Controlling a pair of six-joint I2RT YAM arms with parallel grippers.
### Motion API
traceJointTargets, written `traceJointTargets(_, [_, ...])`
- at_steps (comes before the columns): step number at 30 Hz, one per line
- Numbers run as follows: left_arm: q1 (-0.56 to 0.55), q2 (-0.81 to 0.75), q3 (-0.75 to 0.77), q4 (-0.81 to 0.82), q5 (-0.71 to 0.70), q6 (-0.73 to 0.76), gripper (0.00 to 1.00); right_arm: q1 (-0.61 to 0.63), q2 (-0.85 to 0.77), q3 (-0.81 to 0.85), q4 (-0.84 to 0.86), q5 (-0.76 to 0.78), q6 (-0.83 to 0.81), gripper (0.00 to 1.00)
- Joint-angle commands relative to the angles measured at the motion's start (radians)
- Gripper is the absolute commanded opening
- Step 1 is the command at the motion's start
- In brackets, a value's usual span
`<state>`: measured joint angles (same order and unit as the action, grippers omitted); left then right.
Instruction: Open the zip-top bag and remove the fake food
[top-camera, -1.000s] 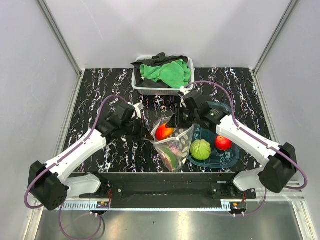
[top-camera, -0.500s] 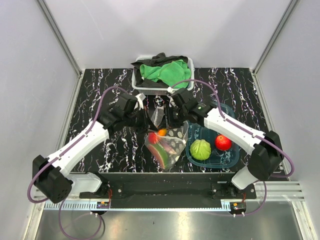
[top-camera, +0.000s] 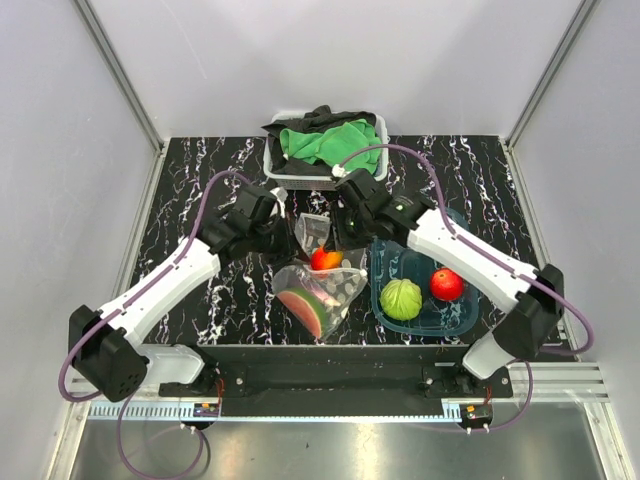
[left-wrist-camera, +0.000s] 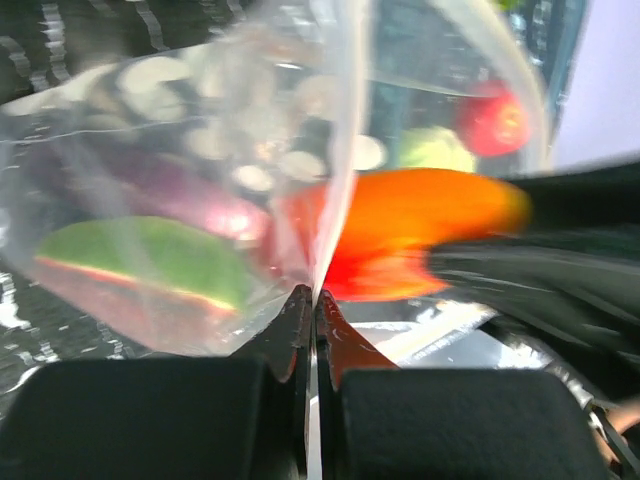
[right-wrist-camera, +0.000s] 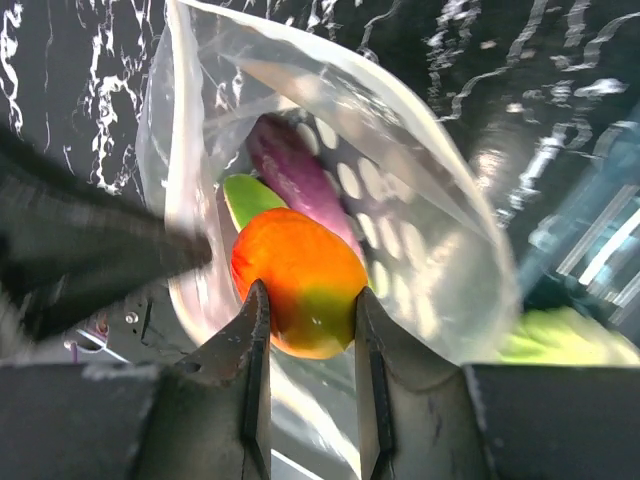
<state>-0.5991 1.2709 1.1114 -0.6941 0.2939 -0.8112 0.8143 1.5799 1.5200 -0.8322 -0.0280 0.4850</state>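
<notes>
Slippage looms: glossy orange fruit (right-wrist-camera: 295, 265) could squirt out of the pinching right gripper (right-wrist-camera: 308, 296) into the zip-top bag (right-wrist-camera: 430, 210) that the left gripper (left-wrist-camera: 313, 305) clamps.

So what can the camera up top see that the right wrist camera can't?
Only the top camera shows the basket with the green cloth at the back, and the red fruit sitting in the teal tub. Only the right wrist camera shows how the right gripper squeezes the orange fruit between its fingers. Both show the bag, that orange fruit and some of the tub.
</notes>
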Motion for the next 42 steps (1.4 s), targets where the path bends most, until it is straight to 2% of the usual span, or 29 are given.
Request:
traceJointTargets(1, [0.038,-0.031,-0.031,-0.028,-0.067,0.038,0.0,-0.018,-0.156,0.013,-0.05,0.112,-0.01,0.0])
traceJointTargets(5, [0.058,-0.033,-0.033,-0.048,-0.078,0.064,0.0,-0.127,-0.265,-0.059,-0.048,0.033,0.041,0.0])
traceJointTargets(9, [0.058,-0.048,-0.033,-0.056,-0.091,0.09,0.0,-0.306,-0.32,-0.107,-0.05,-0.019,0.032,0.0])
traceJointTargets(12, [0.058,-0.038,-0.012,-0.058,-0.082,0.125,0.0,-0.406,-0.322,-0.129,-0.05,-0.055,0.01,0.0])
traceJointTargets(13, [0.059,-0.035,-0.002,-0.058,-0.062,0.145,0.0,-0.476,-0.316,-0.135,-0.05,-0.09,0.004,0.0])
traceJointTargets(17, [0.059,-0.045,0.019,-0.058,-0.047,0.181,0.0,-0.598,-0.244,-0.184,-0.047,-0.159,-0.011,0.0])
traceJointTargets(24, [0.059,-0.096,-0.004,-0.058,-0.064,0.217,0.0,-0.687,-0.141,-0.267,0.017,-0.15,-0.065,0.0])
traceJointTargets(28, [0.061,-0.097,-0.001,-0.059,-0.01,0.202,0.0,-0.693,-0.063,-0.284,0.038,-0.185,-0.077,0.0])
traceJointTargets(36, [0.059,-0.105,-0.005,-0.042,0.005,0.179,0.0,-0.693,0.029,-0.307,0.064,-0.165,-0.085,0.0])
traceJointTargets(39, [0.061,-0.12,-0.007,-0.035,0.028,0.17,0.0,-0.695,0.057,-0.31,0.064,-0.164,-0.089,0.07])
traceJointTargets(42, [0.061,-0.128,-0.005,-0.031,0.034,0.184,0.0,-0.695,0.069,-0.308,0.053,-0.159,-0.1,0.29])
